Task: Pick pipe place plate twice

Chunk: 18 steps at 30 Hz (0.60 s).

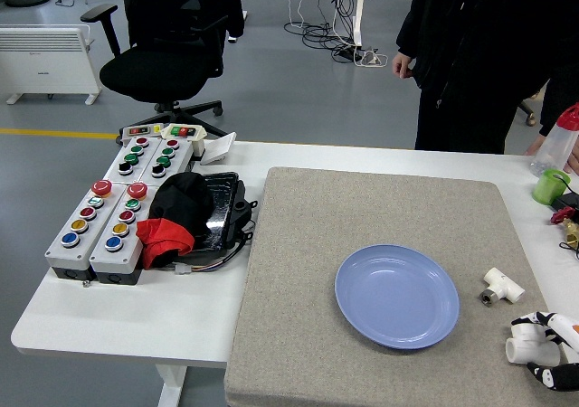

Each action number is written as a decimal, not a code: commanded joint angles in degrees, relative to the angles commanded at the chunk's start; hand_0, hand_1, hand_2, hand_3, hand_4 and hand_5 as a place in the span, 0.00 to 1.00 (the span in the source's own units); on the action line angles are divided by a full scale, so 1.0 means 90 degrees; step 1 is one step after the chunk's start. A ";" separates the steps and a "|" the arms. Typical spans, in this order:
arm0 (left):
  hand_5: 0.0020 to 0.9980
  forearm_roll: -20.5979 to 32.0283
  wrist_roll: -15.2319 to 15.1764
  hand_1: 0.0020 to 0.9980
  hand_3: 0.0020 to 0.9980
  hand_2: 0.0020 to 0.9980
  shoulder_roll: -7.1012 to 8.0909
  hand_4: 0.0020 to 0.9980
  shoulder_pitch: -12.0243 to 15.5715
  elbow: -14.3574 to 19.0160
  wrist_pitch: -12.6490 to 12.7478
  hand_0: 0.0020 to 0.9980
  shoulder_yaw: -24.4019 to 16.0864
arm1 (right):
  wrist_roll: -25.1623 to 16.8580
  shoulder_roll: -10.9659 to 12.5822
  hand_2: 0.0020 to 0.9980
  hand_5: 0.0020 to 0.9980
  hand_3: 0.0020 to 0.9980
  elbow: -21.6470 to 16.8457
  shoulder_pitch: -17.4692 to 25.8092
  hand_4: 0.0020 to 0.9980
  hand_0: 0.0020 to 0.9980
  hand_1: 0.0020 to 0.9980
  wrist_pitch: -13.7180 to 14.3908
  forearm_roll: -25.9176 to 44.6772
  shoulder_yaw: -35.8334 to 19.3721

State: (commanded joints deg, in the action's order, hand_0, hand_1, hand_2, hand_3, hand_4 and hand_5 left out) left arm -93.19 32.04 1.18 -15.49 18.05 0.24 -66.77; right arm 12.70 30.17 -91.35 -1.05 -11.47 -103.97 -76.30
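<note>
A white table (pixel 118 321) carries a large grey mat (pixel 298 280) that covers most of its right half, and a blue plate (pixel 396 296) sits empty on the mat, right of its middle. To the left of the mat lie grey button boxes (pixel 113 217) studded with coloured buttons, with a heap of black and red cloth (pixel 176 217) resting against them. A person in dark clothes (pixel 479 54) stands at the far side, one hand (pixel 402 64) hanging loose by the body. At the lower right corner the robot's right hand (pixel 547 348), black and white, reaches in over the mat with its fingers curled around a white pipe fitting (pixel 525 345), which lies just right of the plate and apart from its rim. A second white pipe fitting (pixel 502 286) lies free on the mat just above that hand, between the hand and the plate's right edge, touching neither.
</note>
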 joint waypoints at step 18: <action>1.00 0.0124 -0.0004 0.63 0.56 0.63 0.0000 0.39 -0.0001 0.0002 0.0039 0.65 0.0070 | -0.0351 -0.0367 0.50 0.00 0.55 -0.0168 -0.1306 0.39 0.38 0.49 0.0553 0.0318 0.0799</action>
State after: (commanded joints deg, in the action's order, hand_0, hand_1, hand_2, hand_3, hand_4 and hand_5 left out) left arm -92.08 32.01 1.17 -15.50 18.06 0.59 -66.14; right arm 9.54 26.87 -92.86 -12.81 -6.49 -101.10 -69.11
